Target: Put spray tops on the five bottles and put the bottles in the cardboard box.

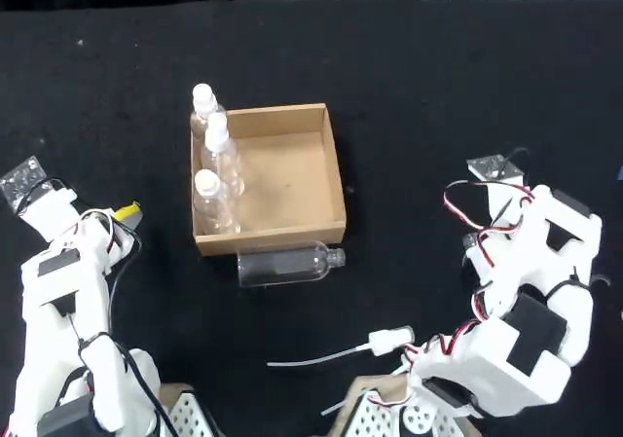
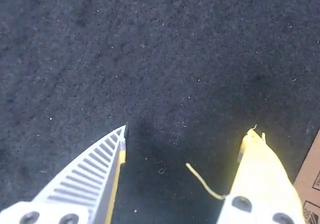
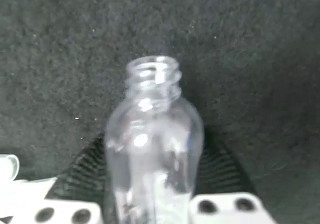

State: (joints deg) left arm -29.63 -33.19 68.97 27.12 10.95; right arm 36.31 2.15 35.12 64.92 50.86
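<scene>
Nearest, a loose spray top (image 1: pixel 389 340) with a long thin tube lies on the black table (image 1: pixel 438 67). The right claw (image 3: pixel 152 151) grips a clear bottle (image 3: pixel 152 129) that has no top. The left claw (image 2: pixel 188 129) is open over the table, left of the cardboard box (image 1: pixel 292 174). Another bare bottle (image 1: pixel 287 265) lies just beside the box's near wall. Inside, three topped bottles (image 1: pixel 216 150) stand along the left wall.

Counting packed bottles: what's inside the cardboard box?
Along one side wall of the cardboard box stand a far bottle, middle bottle and near bottle, each with a white spray top. Remaining floor is bare. Their bases are covered by their own bodies.
</scene>
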